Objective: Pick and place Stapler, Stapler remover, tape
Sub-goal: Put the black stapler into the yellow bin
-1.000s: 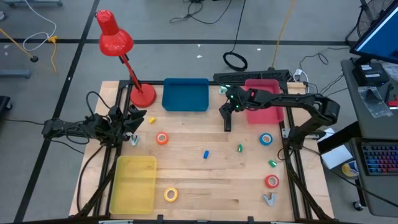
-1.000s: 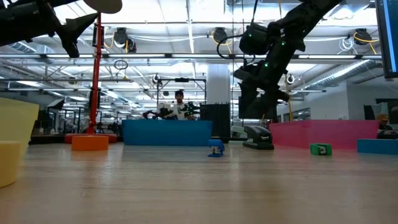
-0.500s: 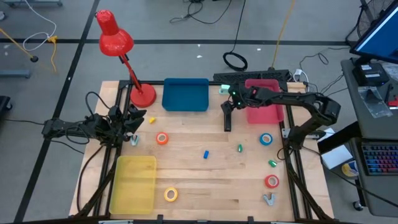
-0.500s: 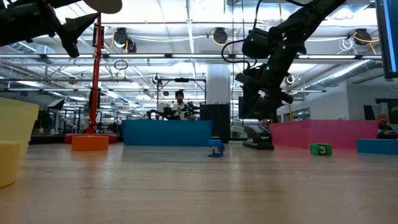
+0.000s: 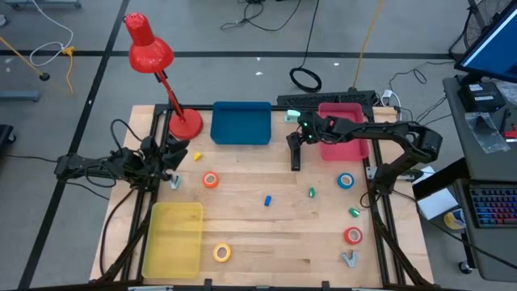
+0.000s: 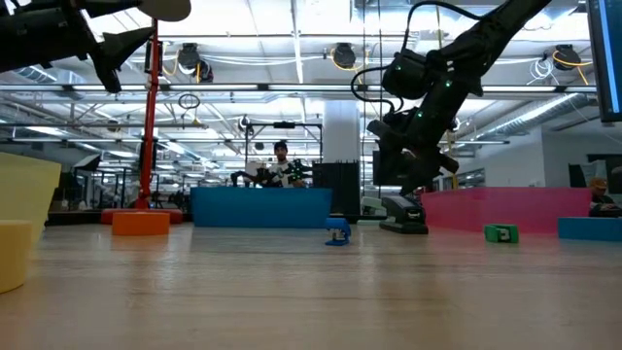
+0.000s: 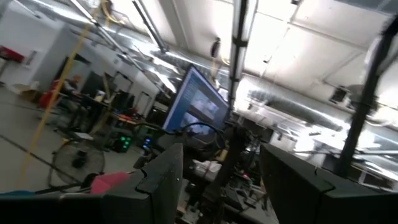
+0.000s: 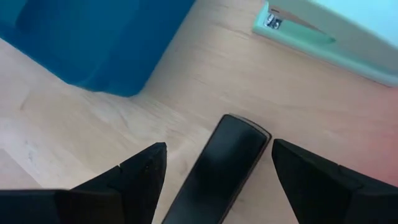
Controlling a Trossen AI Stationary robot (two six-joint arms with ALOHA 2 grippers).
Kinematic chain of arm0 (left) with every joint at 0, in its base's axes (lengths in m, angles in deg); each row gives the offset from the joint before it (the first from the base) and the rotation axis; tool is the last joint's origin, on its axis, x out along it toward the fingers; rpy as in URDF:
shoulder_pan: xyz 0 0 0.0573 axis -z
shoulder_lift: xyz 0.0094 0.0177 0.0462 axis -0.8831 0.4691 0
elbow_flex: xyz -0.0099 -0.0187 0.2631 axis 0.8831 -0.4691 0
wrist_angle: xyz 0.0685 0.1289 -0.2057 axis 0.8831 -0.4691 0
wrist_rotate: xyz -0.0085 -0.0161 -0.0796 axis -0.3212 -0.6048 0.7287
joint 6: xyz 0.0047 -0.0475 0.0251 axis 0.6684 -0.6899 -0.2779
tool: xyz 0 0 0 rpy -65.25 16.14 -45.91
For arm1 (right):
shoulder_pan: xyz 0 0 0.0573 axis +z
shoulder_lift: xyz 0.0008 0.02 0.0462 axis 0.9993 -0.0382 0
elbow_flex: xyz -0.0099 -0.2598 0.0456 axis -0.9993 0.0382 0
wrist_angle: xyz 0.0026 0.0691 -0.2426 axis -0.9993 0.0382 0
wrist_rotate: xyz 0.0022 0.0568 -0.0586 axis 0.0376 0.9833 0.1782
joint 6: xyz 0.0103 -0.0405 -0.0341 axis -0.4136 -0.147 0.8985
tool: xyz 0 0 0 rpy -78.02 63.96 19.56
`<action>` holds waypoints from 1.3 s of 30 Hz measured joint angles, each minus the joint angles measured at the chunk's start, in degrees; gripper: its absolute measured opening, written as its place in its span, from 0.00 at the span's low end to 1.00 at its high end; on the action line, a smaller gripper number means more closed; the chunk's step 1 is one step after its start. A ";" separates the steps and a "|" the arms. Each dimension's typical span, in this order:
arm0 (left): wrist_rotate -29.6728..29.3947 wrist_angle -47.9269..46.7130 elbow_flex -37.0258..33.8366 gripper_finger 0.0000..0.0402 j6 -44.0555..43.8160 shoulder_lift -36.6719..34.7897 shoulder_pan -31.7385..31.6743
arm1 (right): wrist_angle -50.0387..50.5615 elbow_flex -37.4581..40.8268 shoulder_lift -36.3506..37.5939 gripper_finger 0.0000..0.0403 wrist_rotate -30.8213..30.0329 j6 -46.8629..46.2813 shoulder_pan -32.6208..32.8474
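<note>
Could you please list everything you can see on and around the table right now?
Black stapler: one, mid-table between blue and pink bins.
Mint stapler: one, rear edge.
Stapler removers: two, grey; front right corner, left by the left gripper.
Tape rolls: four; orange, yellow, blue, red.
Small bits: blue, two green, yellow.
Bins: blue rear centre, pink rear right, yellow front left.
Lamp: one, red, rear left.
Person: one, far behind the table.
Left gripper: open, left edge.
Right gripper: open, above the black stapler.
</note>
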 joint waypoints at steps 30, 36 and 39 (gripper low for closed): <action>-2.12 0.01 0.01 0.53 -0.44 -0.01 0.01 | -3.28 0.04 -7.96 0.40 1.79 -3.00 -0.72; -2.13 0.01 0.01 0.53 -0.46 -0.02 0.01 | -5.40 -0.08 -6.71 0.31 4.61 -2.69 -0.74; -2.14 0.02 0.01 0.53 -0.47 -0.02 0.00 | -5.98 -0.71 -4.90 0.31 4.52 -2.67 -0.72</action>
